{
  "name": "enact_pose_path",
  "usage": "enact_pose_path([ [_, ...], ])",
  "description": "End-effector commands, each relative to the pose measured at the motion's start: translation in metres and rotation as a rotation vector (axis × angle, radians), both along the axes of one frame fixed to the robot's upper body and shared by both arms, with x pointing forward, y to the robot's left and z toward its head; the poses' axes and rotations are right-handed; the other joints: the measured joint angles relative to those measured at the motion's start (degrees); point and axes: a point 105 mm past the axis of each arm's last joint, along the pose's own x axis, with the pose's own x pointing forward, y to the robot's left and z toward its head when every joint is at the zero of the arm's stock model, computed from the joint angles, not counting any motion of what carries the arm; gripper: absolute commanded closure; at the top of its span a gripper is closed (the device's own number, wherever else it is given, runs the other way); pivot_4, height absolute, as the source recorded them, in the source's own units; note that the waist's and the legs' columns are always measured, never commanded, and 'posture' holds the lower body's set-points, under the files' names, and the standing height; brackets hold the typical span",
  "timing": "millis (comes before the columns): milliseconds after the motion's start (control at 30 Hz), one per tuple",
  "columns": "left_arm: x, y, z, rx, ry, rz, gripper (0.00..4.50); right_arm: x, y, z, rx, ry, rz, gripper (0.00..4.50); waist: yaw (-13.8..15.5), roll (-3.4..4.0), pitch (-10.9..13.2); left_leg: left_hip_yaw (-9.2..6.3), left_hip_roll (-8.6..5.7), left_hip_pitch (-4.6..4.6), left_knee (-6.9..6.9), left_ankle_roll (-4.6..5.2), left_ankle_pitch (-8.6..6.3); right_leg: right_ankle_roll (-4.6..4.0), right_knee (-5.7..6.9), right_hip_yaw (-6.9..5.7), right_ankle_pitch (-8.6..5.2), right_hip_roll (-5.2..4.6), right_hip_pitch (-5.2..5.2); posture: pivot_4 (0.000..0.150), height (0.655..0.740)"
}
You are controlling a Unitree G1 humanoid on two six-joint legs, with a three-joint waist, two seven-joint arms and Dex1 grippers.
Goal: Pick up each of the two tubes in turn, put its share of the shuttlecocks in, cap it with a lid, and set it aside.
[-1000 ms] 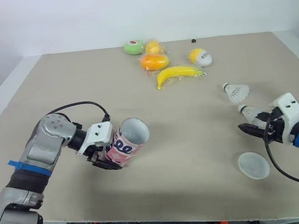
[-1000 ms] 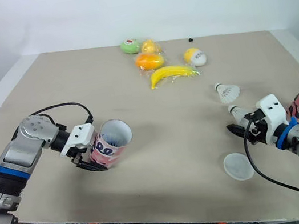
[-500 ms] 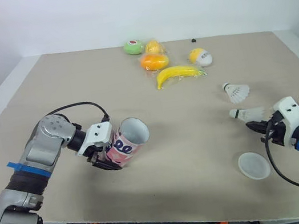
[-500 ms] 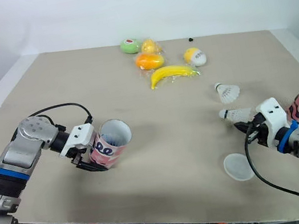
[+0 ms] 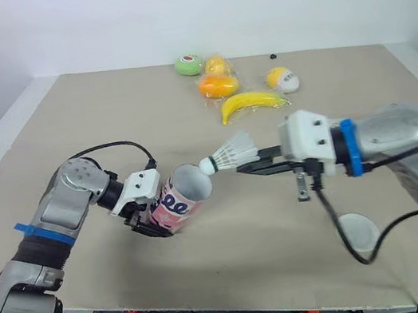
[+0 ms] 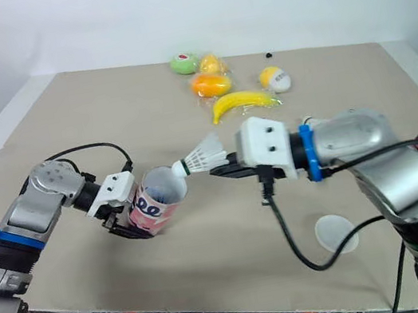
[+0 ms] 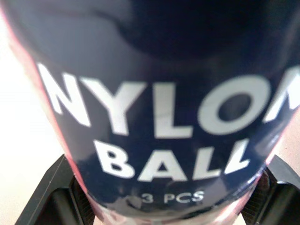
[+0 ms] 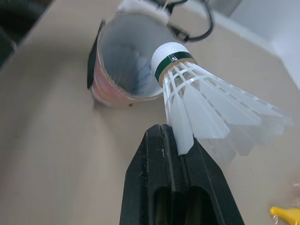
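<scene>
Right claw (image 8: 171, 135) pinching shuttlecock (image 8: 202, 104) at tube (image 5: 171, 206) mouth; left claw (image 5: 149, 219) gripping tube ("NYLON BALL, 3 PCS"); open bench (image 5: 234, 253) around.

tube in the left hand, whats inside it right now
The tube shows a pale inner wall; its depths are hidden, partly behind the shuttlecock the right hand holds cork-first at the rim. Whether anything lies inside cannot be told.

Shuttlecock held up just right of the tube (image 5: 178, 202); on the table, lid (image 6: 334, 230) front right, banana (image 5: 250, 102) behind
</scene>
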Motion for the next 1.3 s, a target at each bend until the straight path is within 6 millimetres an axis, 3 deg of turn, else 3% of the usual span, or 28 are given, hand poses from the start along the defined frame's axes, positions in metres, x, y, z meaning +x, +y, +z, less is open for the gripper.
enact_pose_path([
  [33,-0.006,-0.009,-0.013,0.015,0.048,-0.035,1.13,0.002,0.013,0.003,-0.049,-0.058,0.054,4.46,0.0,0.00,0.0,-0.02,0.00,-0.01,-0.01,0.00,0.00,0.07,0.02,-0.02,0.02,0.01,0.00,0.150,0.6946],
  [233,-0.005,-0.010,-0.013,0.010,0.045,-0.034,1.13,-0.008,0.028,0.005,-0.082,-0.062,0.186,4.46,0.0,0.00,0.0,-0.04,0.00,-0.01,0.00,0.00,0.00,0.21,0.06,-0.05,0.09,0.01,0.02,0.150,0.6946],
  [333,-0.005,-0.010,-0.013,0.010,0.045,-0.035,1.13,-0.009,0.033,0.012,-0.066,-0.055,0.214,3.56,0.0,0.01,0.0,-0.04,0.00,-0.01,0.02,0.00,0.00,0.22,0.06,-0.05,0.10,0.01,0.03,0.150,0.6946],
  [533,-0.005,-0.009,-0.014,0.011,0.045,-0.034,1.13,-0.026,0.036,0.036,0.039,-0.026,0.294,0.82,0.0,0.00,0.0,-0.09,0.01,-0.01,0.02,0.00,0.00,0.21,0.07,-0.09,0.10,0.01,0.03,0.150,0.6946],
  [600,-0.005,-0.010,-0.015,0.011,0.044,-0.035,1.13,-0.023,0.031,0.039,0.071,-0.007,0.260,0.20,0.0,0.00,0.0,-0.08,0.00,-0.01,0.02,0.00,0.00,0.21,0.07,-0.09,0.10,0.00,0.03,0.150,0.6946],
  [633,-0.006,-0.010,-0.015,0.010,0.045,-0.035,1.13,-0.020,0.026,0.039,0.081,-0.003,0.230,0.20,0.0,0.00,0.0,-0.08,0.00,-0.01,0.02,0.00,0.00,0.21,0.08,-0.09,0.11,0.01,0.03,0.150,0.6946],
  [733,-0.007,-0.010,-0.015,0.008,0.044,-0.036,1.13,0.000,-0.002,0.036,0.143,0.015,0.040,0.20,0.1,-0.02,0.0,-0.09,0.00,0.00,0.05,0.00,0.00,0.18,0.05,-0.14,0.08,-0.02,0.03,0.150,0.6946],
  [800,-0.007,-0.009,-0.016,0.007,0.045,-0.033,1.13,0.025,-0.046,0.028,0.244,0.016,-0.236,0.20,0.4,-0.11,-0.1,-0.05,-0.01,-0.04,0.04,0.01,0.00,0.18,0.05,-0.09,0.10,-0.03,0.13,0.150,0.6946],
  [867,-0.008,-0.008,-0.017,0.008,0.046,-0.031,1.13,0.034,-0.078,0.018,0.313,0.016,-0.412,0.20,0.7,-0.24,-0.1,-0.14,-0.03,0.00,0.07,0.03,-0.02,0.18,0.04,-0.30,-0.02,-0.10,0.11,0.150,0.6946],
  [1033,-0.010,-0.008,-0.018,0.008,0.049,-0.031,1.13,0.038,-0.132,-0.001,0.414,0.015,-0.696,0.20,0.5,0.05,-0.1,0.04,-0.04,-0.11,0.00,0.06,-0.01,0.26,0.12,-0.14,0.03,-0.08,0.09,0.150,0.6946],
  [1100,-0.010,-0.008,-0.018,0.006,0.047,-0.036,1.13,0.041,-0.159,-0.021,0.437,0.036,-0.840,0.20,0.5,0.03,-0.1,-0.04,-0.02,-0.10,-0.01,0.06,-0.01,0.23,0.11,-0.17,0.00,-0.03,0.12,0.150,0.6946],
  [1300,-0.009,-0.010,-0.018,0.004,0.043,-0.043,1.13,0.046,-0.185,-0.045,0.480,0.069,-0.982,0.20,0.2,0.10,-0.1,0.10,-0.08,-0.10,0.04,0.07,-0.02,0.34,0.08,-0.02,0.03,-0.10,0.14,0.150,0.6946],
])
